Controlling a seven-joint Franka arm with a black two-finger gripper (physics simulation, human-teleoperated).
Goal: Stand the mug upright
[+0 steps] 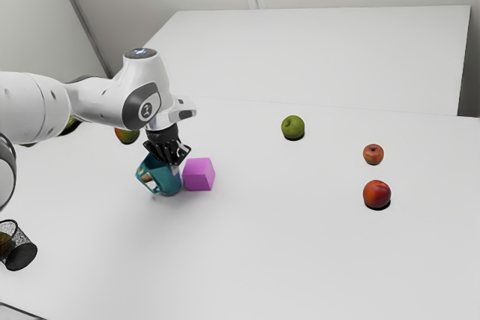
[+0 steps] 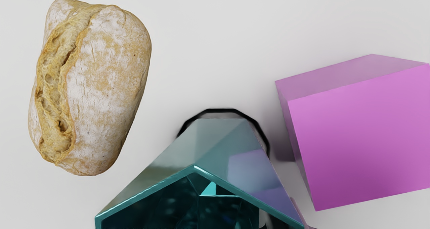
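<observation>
White table [image 1: 285, 260]; teal mug [image 1: 169, 180] just beneath claw [image 1: 172, 157]; can't tell if claw open or closed.

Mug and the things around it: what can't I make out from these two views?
- Mug, rest of its rim: wrist view, cut off by the bottom edge; exterior view, partly behind the gripper.
- Mug's inner floor: wrist view, too dark to read.
- Pink cube, one side: wrist view, cut off by the right edge.
- Mesh holder, rest of its outline: exterior view, cut off by the left edge.
</observation>
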